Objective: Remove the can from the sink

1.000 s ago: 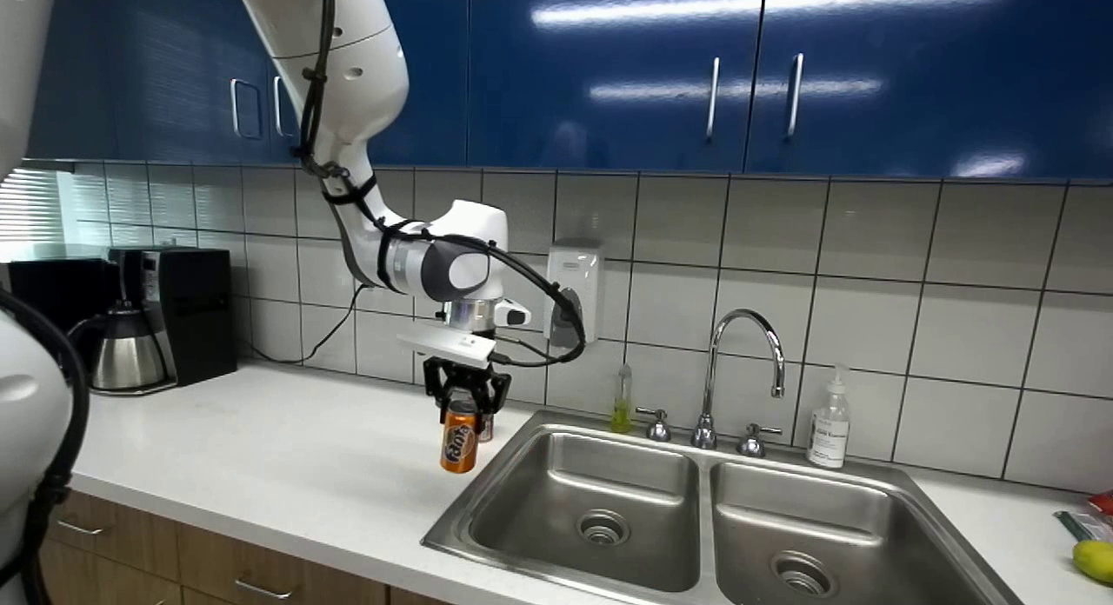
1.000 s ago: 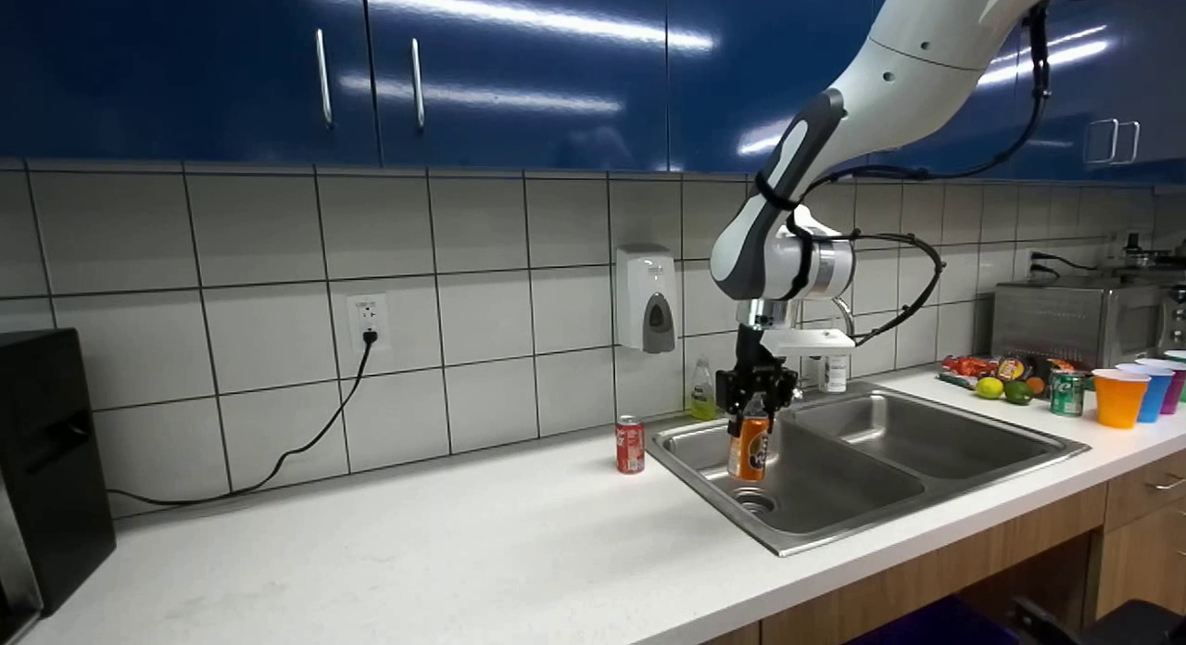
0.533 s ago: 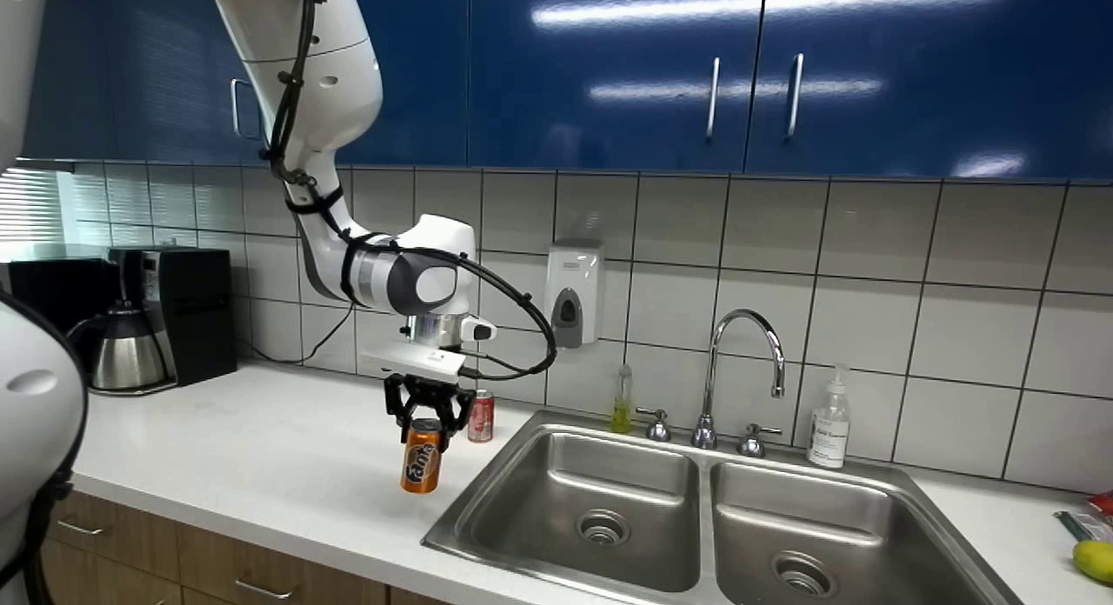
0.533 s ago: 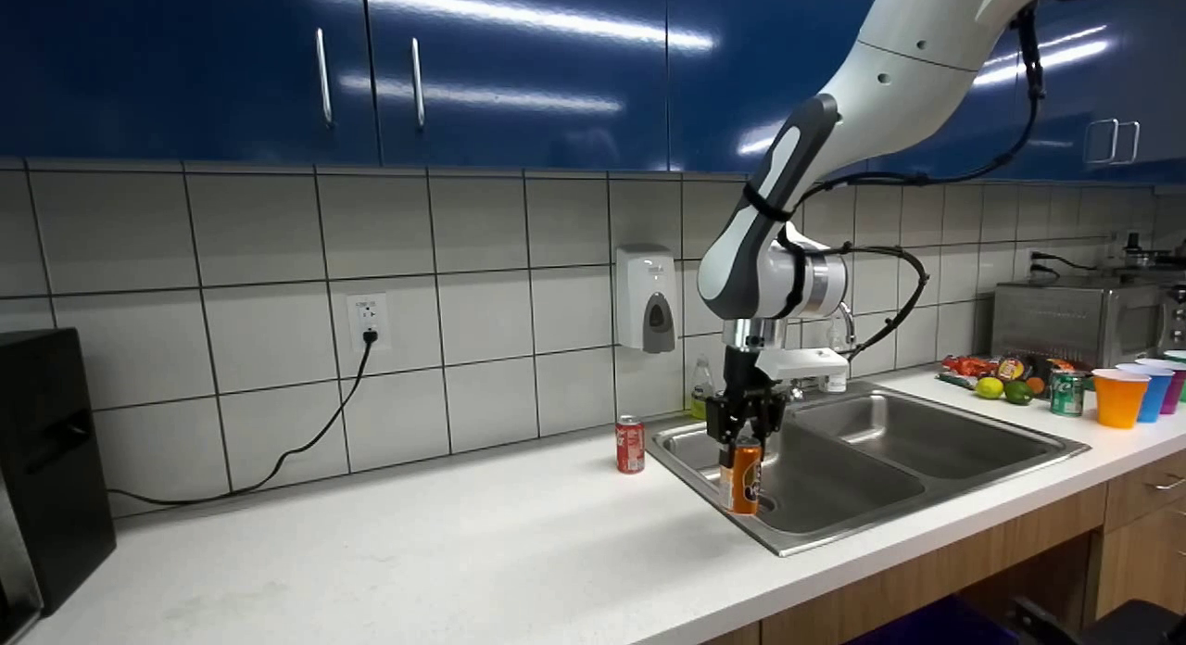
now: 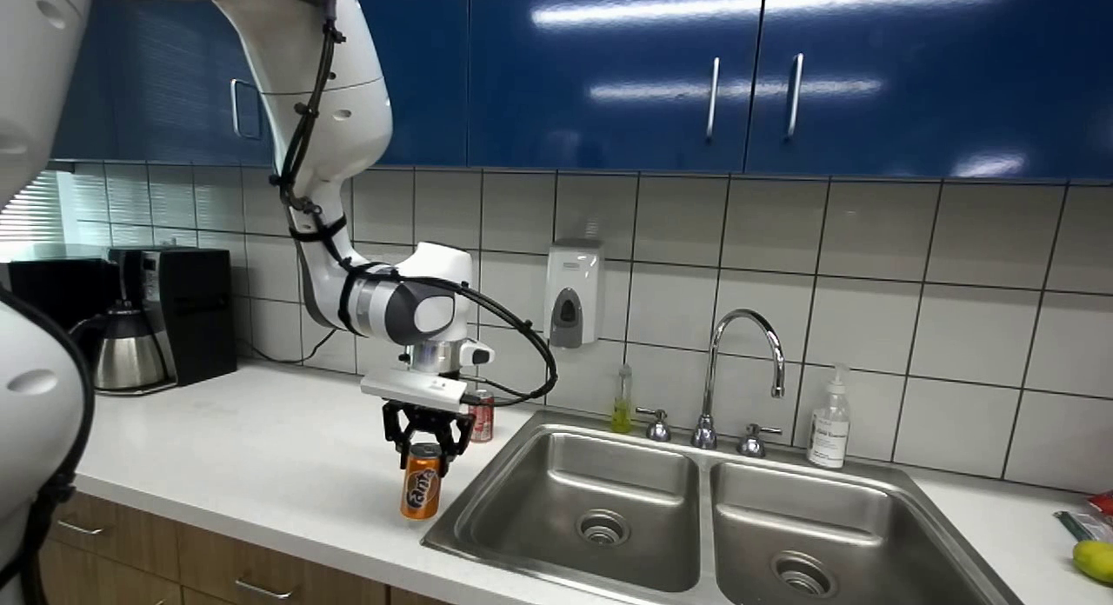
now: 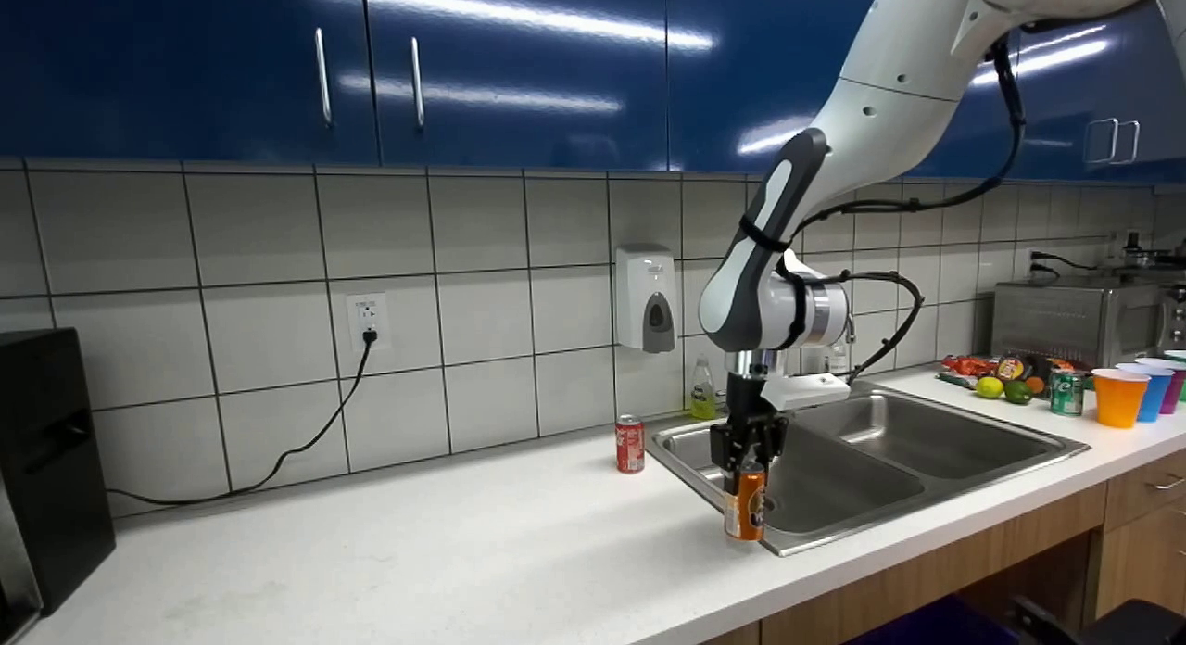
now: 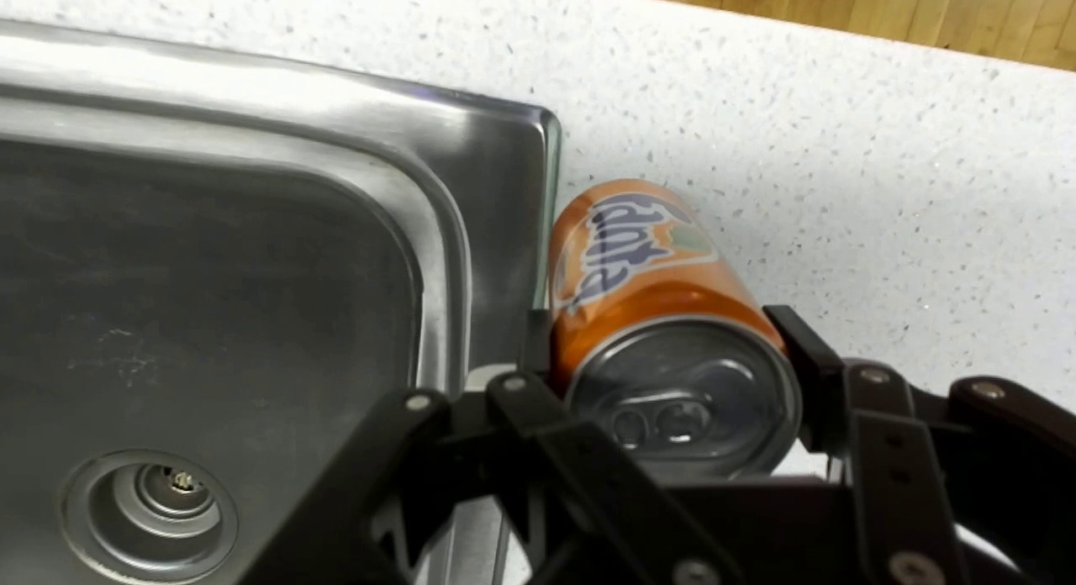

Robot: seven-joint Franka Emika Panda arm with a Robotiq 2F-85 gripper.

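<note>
Since the orange cylindrical drink can with a silvery top [image 5: 421, 490] is held over the white speckled countertop [image 6: 417, 534], just beside a front corner of the double-basin stainless steel sink [image 5: 706, 527], setting down is judged the step in hand. The can is clamped near its top by the black two-finger gripper [image 5: 424, 464]; whether its base touches the countertop cannot be told. It should be kept upright and eased down slowly, a little farther from the sink's rim [image 7: 508, 232]. Only once the base is evenly borne should the fingers [image 7: 804, 345] be parted and lifted straight up, lest the can be tipped.
</note>
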